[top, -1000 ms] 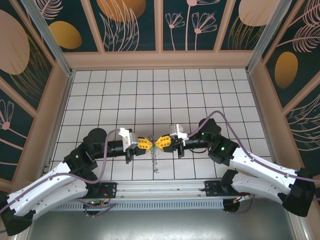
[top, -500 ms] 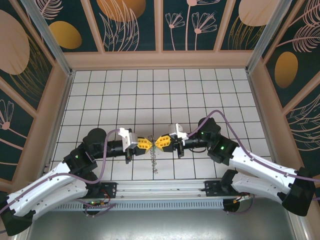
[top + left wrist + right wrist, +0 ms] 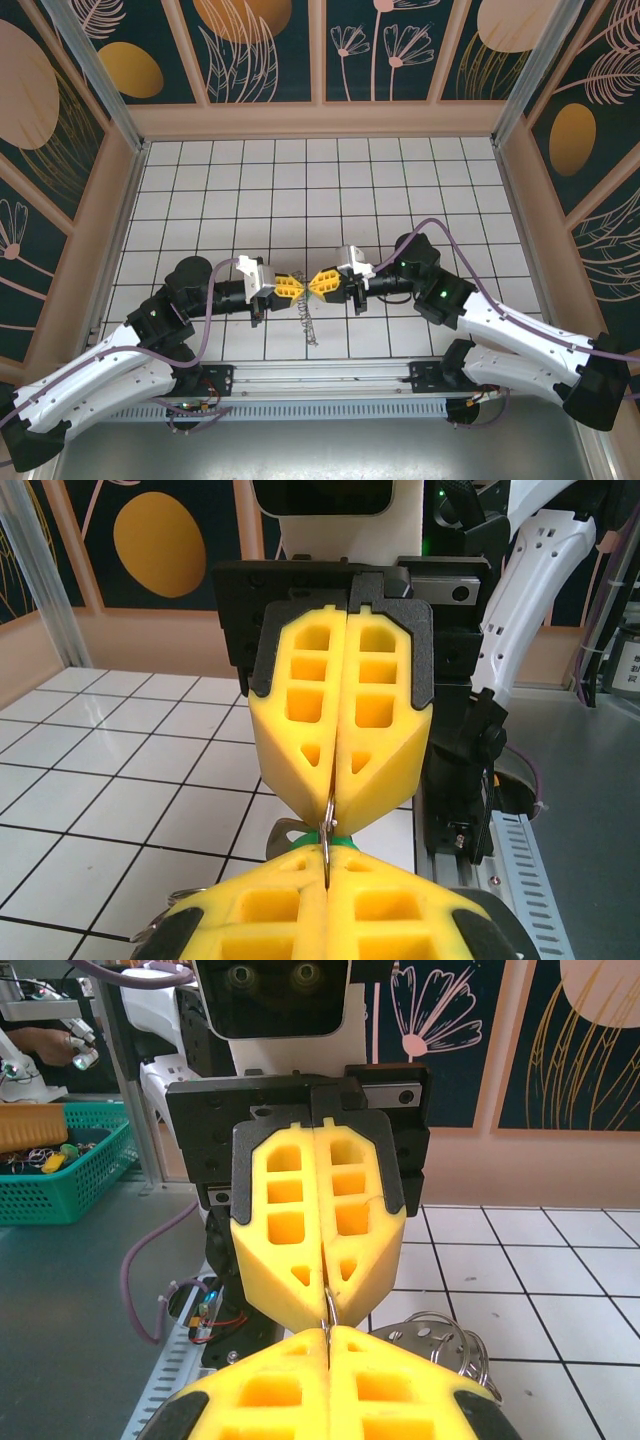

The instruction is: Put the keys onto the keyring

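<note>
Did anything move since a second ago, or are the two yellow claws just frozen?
Nothing has visibly moved, been grabbed or let go. The left gripper and the right gripper stay shut, tip to tip, both pinching the thin wire of the keyring, whose coil still hangs below them. The small green key sits right at the left gripper's tips.

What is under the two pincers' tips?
The keyring dangles toward the floor, a green key by the left pincer. Its top is hidden inside that and the right pincer, both shut.
</note>
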Tool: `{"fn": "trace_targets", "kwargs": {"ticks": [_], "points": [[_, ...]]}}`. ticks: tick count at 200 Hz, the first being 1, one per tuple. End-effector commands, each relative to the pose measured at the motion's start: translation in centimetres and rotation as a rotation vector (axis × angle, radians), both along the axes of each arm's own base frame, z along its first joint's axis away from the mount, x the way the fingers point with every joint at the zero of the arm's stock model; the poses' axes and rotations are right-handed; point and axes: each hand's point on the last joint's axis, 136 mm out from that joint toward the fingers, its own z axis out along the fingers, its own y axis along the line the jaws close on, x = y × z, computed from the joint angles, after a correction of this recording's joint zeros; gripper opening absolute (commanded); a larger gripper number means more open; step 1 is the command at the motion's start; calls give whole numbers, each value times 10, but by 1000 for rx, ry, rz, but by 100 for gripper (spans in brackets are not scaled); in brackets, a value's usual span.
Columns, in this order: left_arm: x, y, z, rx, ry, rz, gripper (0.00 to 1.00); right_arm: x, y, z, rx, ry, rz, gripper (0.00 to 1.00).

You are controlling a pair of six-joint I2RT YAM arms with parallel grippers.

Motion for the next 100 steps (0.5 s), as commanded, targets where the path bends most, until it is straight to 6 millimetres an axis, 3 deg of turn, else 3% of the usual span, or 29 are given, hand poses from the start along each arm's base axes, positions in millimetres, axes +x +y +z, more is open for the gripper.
{"fn": "trace_targets", "kwargs": {"ticks": [1,100], "points": [[-3,-2,18,-41,-47,-21,0,-7,5,23,51,-37,35,0],[-1,-3,16,-33,-43,-16,0,-9,6,27,62,-45,44,0]]}}
